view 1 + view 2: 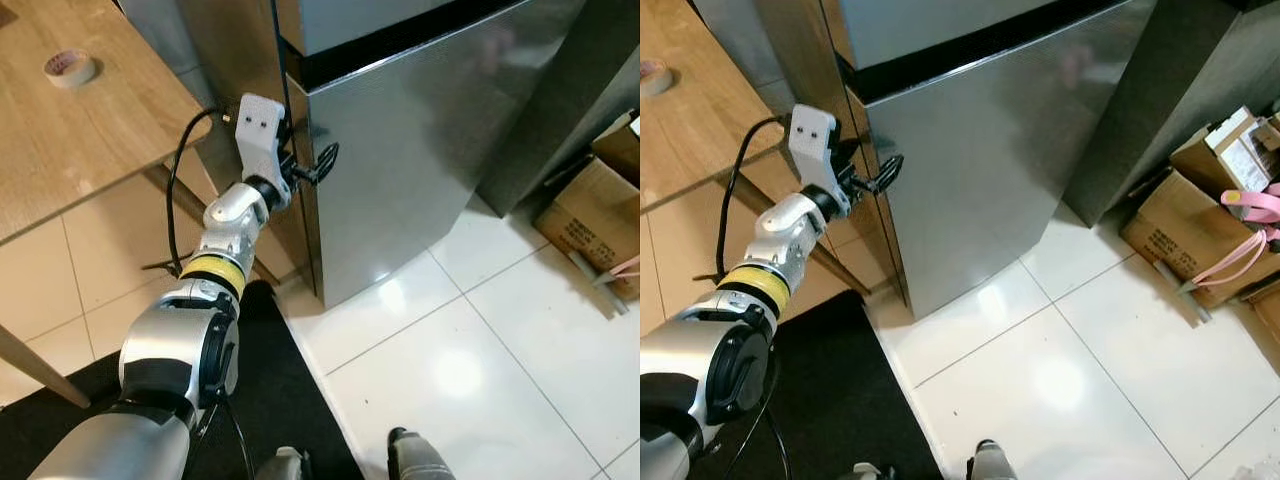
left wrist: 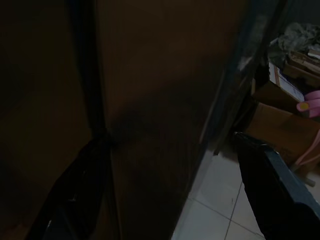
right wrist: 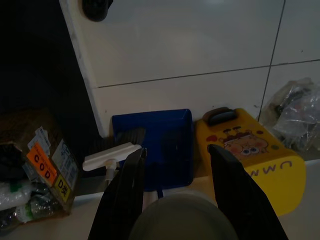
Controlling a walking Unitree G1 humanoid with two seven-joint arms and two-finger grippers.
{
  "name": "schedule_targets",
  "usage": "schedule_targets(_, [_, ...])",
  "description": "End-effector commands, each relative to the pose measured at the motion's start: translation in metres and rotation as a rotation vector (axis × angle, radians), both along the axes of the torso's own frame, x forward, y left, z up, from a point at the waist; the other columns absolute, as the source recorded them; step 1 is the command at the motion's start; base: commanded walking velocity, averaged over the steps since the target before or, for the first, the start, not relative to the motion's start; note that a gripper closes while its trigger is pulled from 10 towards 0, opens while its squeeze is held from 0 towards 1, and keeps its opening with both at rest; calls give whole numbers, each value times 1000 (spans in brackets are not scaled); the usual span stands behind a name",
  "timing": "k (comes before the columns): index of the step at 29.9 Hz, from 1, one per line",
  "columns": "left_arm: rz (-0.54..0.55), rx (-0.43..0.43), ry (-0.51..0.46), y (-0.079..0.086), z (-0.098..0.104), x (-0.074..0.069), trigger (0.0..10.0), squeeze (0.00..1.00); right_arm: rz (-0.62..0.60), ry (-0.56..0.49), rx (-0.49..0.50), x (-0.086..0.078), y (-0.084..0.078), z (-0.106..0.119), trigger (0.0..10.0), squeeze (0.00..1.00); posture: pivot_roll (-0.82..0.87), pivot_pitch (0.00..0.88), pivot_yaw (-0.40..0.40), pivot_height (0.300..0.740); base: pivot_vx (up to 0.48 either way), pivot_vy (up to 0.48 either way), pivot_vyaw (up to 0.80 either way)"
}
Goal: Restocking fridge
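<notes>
So the fridge (image 1: 420,150) is right in front of the robot, both steel doors closed, lower door filling most of the head views. It stands just beside a wooden surface (image 1: 70,140) on the robot's left, with a roll of tape (image 1: 69,67) sitting on it well away from the action.

The left tool (image 1: 322,165) is up at the left edge of the lower door, just under the dark gap between the two doors. Its black fingers look spread, one on each side of the door's edge — the left wrist view, dark as it is, shows one finger (image 2: 75,195) against the brown side panel and the other (image 2: 272,185) out over the floor in front of the steel face. So released, not clamped on anything yet, as far as I can tell.

My read: it's at the "get the door open" step, nothing restocked yet. To do it well I'd seat the fingers deeper around that edge before closing, then pull along the door's swing arc rather than straight back — a shallow pinch on smooth steel will probably slip.

The right tool (image 3: 175,195) holds a pale round-topped item between its fingers, looking down at a blue dustpan (image 3: 155,145) and a yellow cartoon container (image 3: 250,155) on a white tiled floor. Cardboard boxes (image 1: 1200,220) sit on the floor to the fridge's right.
</notes>
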State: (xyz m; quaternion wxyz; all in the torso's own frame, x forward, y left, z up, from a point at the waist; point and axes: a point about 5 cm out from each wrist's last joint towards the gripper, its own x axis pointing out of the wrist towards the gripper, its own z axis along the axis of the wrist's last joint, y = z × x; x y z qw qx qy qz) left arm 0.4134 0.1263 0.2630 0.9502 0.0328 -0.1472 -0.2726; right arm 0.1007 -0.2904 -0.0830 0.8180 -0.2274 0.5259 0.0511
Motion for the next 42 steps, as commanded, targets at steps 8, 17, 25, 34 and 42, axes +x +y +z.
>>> schedule_targets(8, [-126, -3, -73, -27, 35, -1, 10000, 0, -1, 28, -28, -14, -5, -1, 10000, 0, -281, 394, 11, 740, 0, 0, 0])
schedule_targets(17, [-289, 65, -97, -43, 40, -7, 10000, 0, -17, 41, -36, -22, -6, -3, 10000, 0, -277, 393, 20, 740, 0, 0, 0])
schedule_targets(25, [-442, 160, -87, -49, 39, -12, 10000, 0, -27, 27, -30, -18, 0, -5, 10000, 0, -267, 381, 36, 740, 0, 0, 0])
schedule_targets(34, [-515, 197, -91, -54, 35, -16, 10000, 0, -37, 14, -28, -14, 3, -5, 10000, 0, -262, 370, 44, 740, 0, 0, 0])
schedule_targets(42, [-557, 198, -102, -61, 32, -19, 10000, 0, -48, 4, -29, -11, 3, -5, 10000, 0, -269, 359, 52, 740, 0, 0, 0])
